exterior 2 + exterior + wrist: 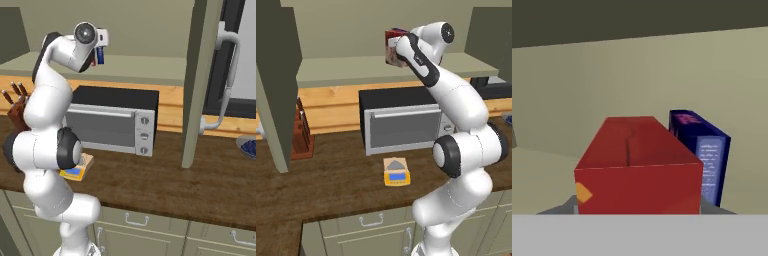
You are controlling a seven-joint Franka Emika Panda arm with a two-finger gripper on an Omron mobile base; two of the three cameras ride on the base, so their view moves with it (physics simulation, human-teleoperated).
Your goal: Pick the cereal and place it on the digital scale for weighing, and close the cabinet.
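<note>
The cabinet (276,85) is open. Inside, on its shelf (542,170), the red cereal (637,165) stands just beside a blue box (704,150). The fingers (637,212) are at the cereal, but I cannot tell if they hold it. The scale (396,171) sits on the bench (331,175) by the microwave (401,125).

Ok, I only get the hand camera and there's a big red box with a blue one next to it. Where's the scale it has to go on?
Observer: The digital scale lies on the wooden counter, in front of the microwave.
Operator: Is there stuff on the scale?
Observer: No, its grey plate is bare.
Operator: Is the cabinet shut?
Observer: No, the cabinet door stands open, out over the counter.
Operator: Where are the boxes standing?
Observer: The cereal stands on the cabinet shelf, above the microwave.
</note>
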